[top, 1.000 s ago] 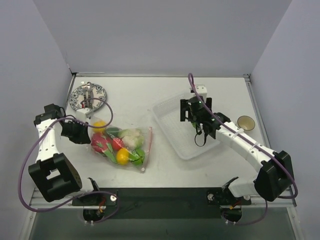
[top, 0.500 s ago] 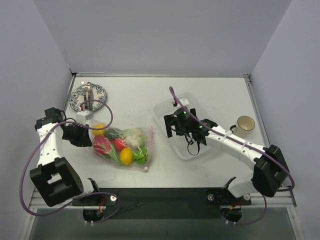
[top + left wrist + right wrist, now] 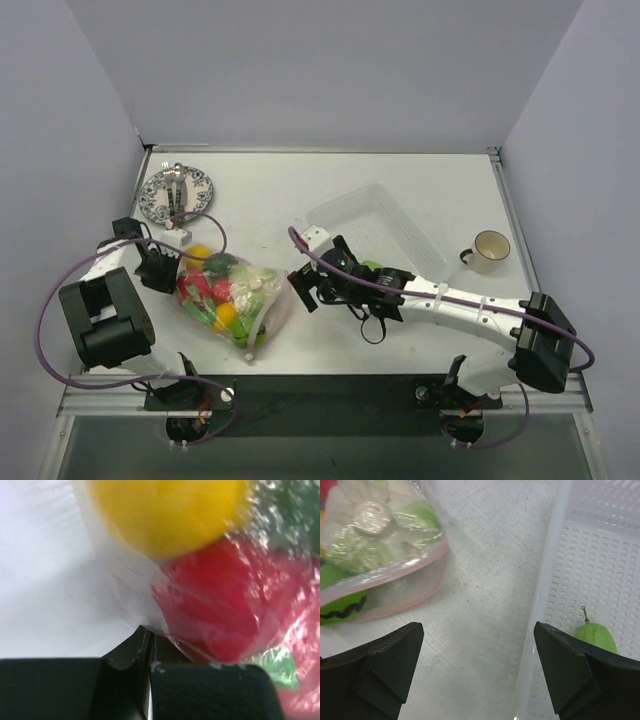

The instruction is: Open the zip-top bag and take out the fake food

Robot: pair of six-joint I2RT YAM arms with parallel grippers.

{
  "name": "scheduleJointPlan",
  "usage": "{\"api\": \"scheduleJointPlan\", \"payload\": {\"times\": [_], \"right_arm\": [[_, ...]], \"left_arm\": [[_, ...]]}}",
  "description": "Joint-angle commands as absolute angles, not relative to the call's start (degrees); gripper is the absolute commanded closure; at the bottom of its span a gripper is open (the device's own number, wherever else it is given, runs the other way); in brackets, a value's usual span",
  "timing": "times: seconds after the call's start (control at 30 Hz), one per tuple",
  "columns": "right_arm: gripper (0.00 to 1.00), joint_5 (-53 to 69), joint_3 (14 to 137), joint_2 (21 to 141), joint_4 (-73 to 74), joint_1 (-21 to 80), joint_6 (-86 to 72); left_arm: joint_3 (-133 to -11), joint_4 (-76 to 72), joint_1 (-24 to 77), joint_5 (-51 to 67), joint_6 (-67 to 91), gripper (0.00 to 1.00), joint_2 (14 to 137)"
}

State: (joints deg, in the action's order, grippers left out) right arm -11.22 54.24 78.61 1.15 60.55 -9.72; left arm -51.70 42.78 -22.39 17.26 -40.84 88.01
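Note:
The zip-top bag lies at the table's left front, clear and crinkly, full of fake food: yellow, red, green and white pieces. My left gripper is shut on the bag's left edge; in the left wrist view the jaws pinch the plastic below a yellow piece and a red piece. My right gripper is open and empty just right of the bag. In the right wrist view it hovers over bare table beside the bag's pink zip strip. The cauliflower shows through the plastic.
A rigid clear mesh tray stands right of the bag; a green pod lies in it. A patterned plate with cutlery is at the back left. A mug stands at the right.
My right arm has swung from over the tray leftward to the bag's zip end. The bag has shifted and turned, its zip end drawn nearer the front. The left gripper stays on its edge.

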Motion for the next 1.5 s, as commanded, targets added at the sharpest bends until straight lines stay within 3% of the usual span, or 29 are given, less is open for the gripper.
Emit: {"api": "scheduleJointPlan", "payload": {"times": [0.0, 0.17, 0.4, 0.57, 0.77, 0.9, 0.97, 1.03, 1.1, 1.27, 1.47], "right_arm": [[0.02, -15.8, 53.6, 80.0, -3.5, 63.7, -3.1], [0.23, -10.8, 51.0, 81.7, -9.9, 64.9, -2.6], [0.38, -6.3, 50.1, 80.3, -12.8, 73.5, -2.3], [0.57, 4.3, 50.0, 81.6, -14.4, 75.1, -7.6], [0.59, 10.8, 51.1, 89.6, -19.2, 72.1, -11.1], [0.58, 15.2, 53.6, 96.8, -20.7, 68.5, -13.1], [0.48, 14.8, 54.2, 98.0, -21.1, 67.6, -13.3], [0.28, 15.0, 55.1, 99.1, -21.7, 67.2, -13.7], [0.0, 16.9, 54.8, 99.4, -24.2, 67.0, -14.2], [0.0, 18.0, 51.9, 98.3, -31.7, 68.3, -14.3], [0.0, 14.4, 54.5, 99.0, -28.1, 73.0, -7.1]], "left_arm": [[-51.0, 31.8, -19.6, 8.7, -39.6, 1.0, 91.3], [-49.6, 32.3, -16.2, 6.7, -38.4, 1.0, 90.1], [-48.1, 34.9, -12.3, 3.3, -36.3, 1.0, 86.7], [-45.9, 36.2, -11.5, 1.1, -34.7, 1.0, 84.4], [-43.3, 36.7, -11.5, 0.4, -35.5, 1.0, 81.8], [-42.5, 37.4, -11.5, -1.0, -36.5, 1.0, 80.4], [-41.8, 37.5, -11.6, -1.4, -36.9, 1.0, 79.5], [-41.7, 37.9, -11.6, -1.8, -37.4, 1.0, 79.0], [-41.5, 38.4, -11.6, -1.8, -37.7, 1.0, 78.6], [-41.2, 39.5, -11.6, -1.5, -38.0, 1.0, 77.0], [-41.9, 41.1, -11.5, -1.1, -37.0, 1.0, 76.6]]}}
